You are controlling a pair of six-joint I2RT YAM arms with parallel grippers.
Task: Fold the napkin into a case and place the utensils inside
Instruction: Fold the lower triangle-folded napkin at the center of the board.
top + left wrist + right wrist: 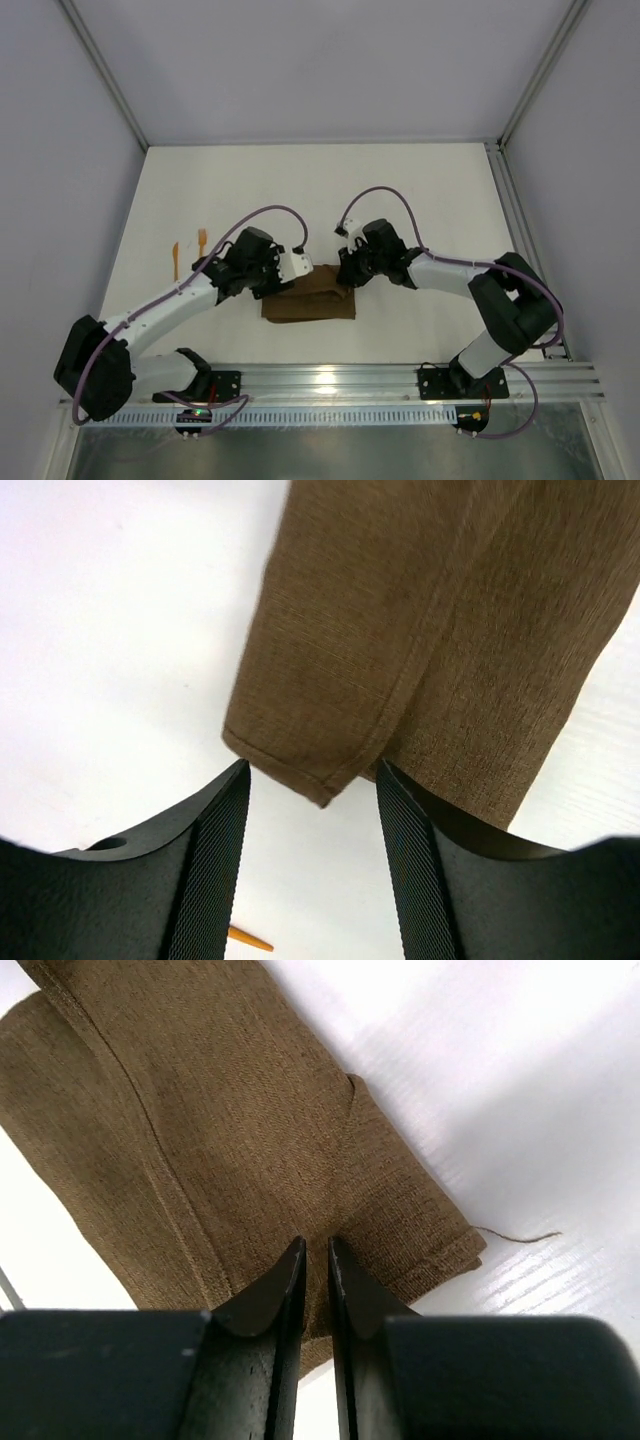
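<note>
The dark brown napkin (310,298) lies folded into a narrow layered oblong, the case, between the two arms. My left gripper (285,283) hangs open at its left end. In the left wrist view the napkin's (420,630) hemmed corner sits just ahead of the gap in the left gripper (312,780), touching neither finger. My right gripper (345,277) is at the napkin's right end. Seen from the right wrist, the right gripper (316,1250) is shut on a pinched ridge of the napkin (200,1110). Two orange-tan utensils lie to the left: a fork (202,240) and a thin piece (175,258).
One utensil's orange tip (250,940) shows low between the left fingers. A loose thread (520,1235) trails off the napkin's edge. An aluminium rail (330,380) runs along the near table edge, and enclosure walls stand on the left, right and far sides.
</note>
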